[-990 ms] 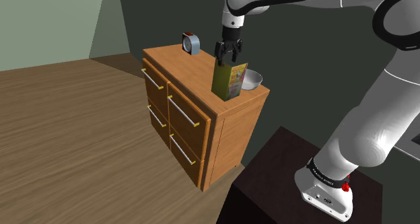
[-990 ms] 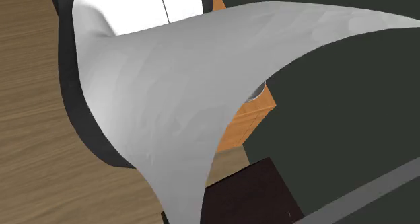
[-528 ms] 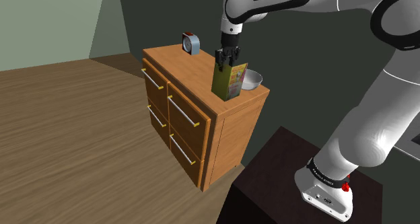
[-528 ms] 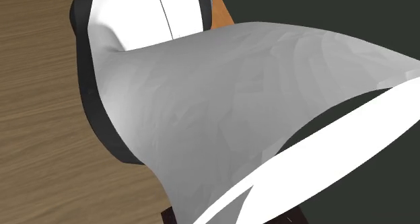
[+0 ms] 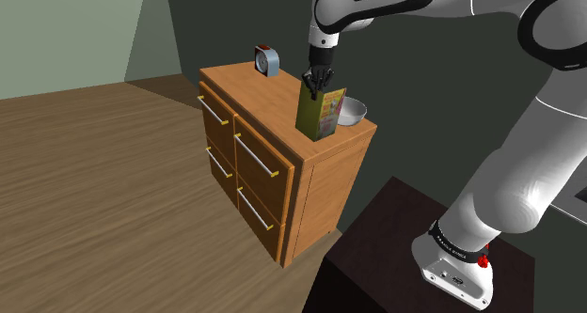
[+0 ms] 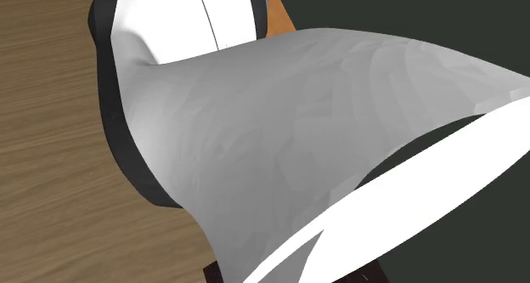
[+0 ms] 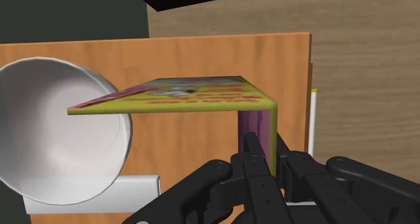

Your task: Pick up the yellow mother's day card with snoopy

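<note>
I see pincer (image 5: 320, 80) clamped on top edge of yellow card (image 5: 323, 116). Card upright on wooden dresser (image 5: 252, 87), shoulder view upper centre, white bowl (image 5: 353, 113) just right.

A wooden drawer cabinet (image 5: 273, 95) on the wood floor (image 5: 94, 189) carries a small clock (image 5: 266, 60) at its far corner, a folded yellow card (image 5: 321, 114) standing upright, and a pale bowl (image 5: 353, 111) just beside the card.
</note>
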Motion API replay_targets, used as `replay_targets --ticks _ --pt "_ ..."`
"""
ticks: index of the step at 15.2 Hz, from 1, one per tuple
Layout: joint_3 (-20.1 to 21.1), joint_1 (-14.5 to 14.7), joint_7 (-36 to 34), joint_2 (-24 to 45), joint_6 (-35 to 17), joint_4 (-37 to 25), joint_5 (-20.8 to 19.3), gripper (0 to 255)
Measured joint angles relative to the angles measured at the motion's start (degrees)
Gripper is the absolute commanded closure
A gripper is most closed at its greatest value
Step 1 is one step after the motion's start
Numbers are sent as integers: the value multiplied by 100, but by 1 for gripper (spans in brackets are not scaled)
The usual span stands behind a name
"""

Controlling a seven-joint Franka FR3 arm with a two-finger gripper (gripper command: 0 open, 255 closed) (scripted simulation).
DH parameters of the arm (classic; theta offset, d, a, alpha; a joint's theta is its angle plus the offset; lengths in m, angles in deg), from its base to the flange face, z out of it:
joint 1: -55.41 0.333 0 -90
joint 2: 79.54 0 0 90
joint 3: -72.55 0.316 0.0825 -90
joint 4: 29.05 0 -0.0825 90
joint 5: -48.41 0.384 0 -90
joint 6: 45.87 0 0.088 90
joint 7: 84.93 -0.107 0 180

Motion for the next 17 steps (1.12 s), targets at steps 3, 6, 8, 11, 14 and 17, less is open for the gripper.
replay_targets --ticks 3,6,8,11,14,17 --pt "2 2 -6 -10 92 -80 -1 255" --pt "-1 0 -3 -39 304 -265 -3 255" --pt "2 2 -9 -59 437 -378 -4 255" --pt "2 3 -12 -67 667 -600 -5 255" --pt "4 4 -18 -58 913 -855 -5 255" --pt "-2 -2 -9 -59 1116 -1057 -6 255"
